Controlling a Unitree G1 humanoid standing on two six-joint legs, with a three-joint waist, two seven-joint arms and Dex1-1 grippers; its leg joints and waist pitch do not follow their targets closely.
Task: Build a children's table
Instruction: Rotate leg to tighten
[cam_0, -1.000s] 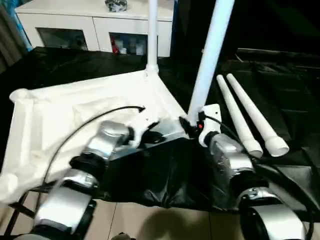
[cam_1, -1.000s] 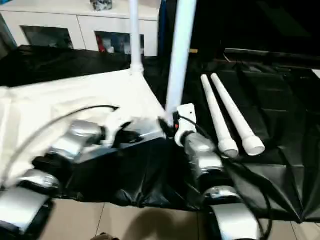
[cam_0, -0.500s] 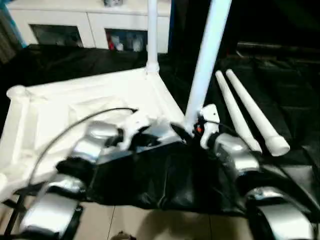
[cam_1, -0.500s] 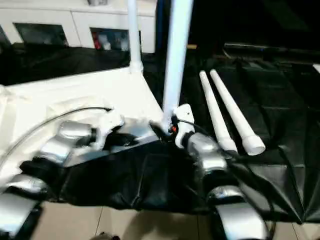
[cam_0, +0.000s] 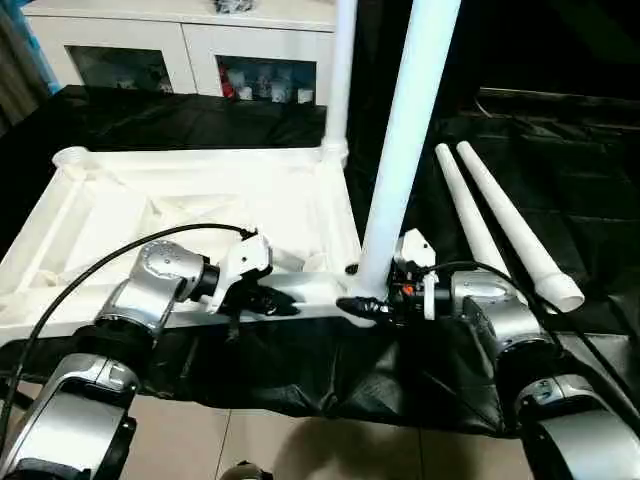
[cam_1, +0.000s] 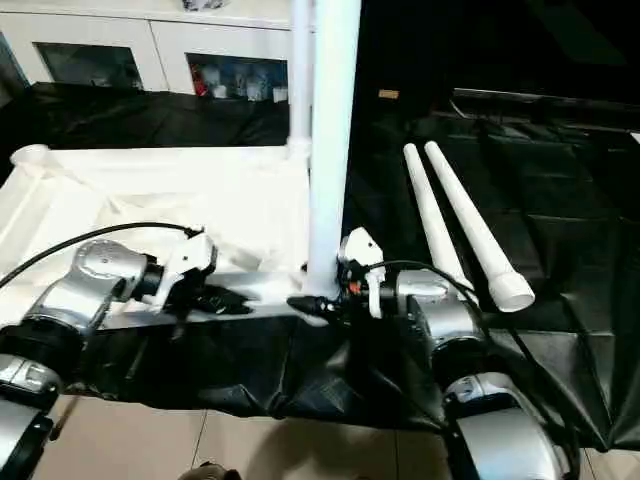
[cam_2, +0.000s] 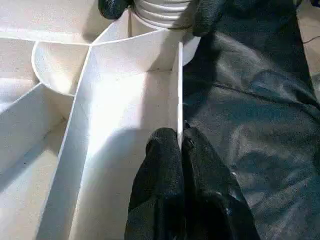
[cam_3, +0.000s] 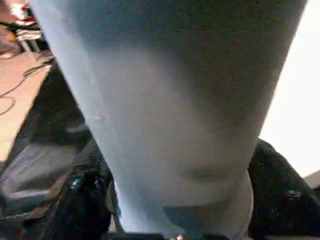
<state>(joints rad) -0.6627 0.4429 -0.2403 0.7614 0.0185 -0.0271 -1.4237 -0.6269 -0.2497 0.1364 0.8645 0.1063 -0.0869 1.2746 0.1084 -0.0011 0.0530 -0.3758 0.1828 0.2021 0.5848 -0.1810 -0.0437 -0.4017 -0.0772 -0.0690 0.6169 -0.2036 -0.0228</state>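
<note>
Bracing the upturned white plastic tabletop (cam_0: 200, 200) on the black sheet (cam_0: 560, 160), I am working at its near right corner socket (cam_0: 362, 300), where a long white tapered tube leg (cam_0: 405, 150) is standing upright, its long axis running nearly straight up from the socket. My right hand (cam_0: 372, 303) is the nearer one: its black fingers (cam_3: 82, 205) are sitting to either side of the leg's ridged base, cupping it. Whether they are pressing on it I cannot tell. My left hand (cam_2: 181, 145) is clenched on the thin upright rim wall (cam_2: 179, 90) of the tabletop, just beside that socket, pinching the edge. A second leg (cam_0: 340, 70) is rising from the far right socket, while the far left socket (cam_0: 72, 157) is standing empty. Two spare legs (cam_0: 500, 215) are lying side by side, well apart to my right, their wider open ends toward me. Smooth matt plastic and thin ribs are showing across the underside; I judge the leg will turn easily but may tilt.
</note>
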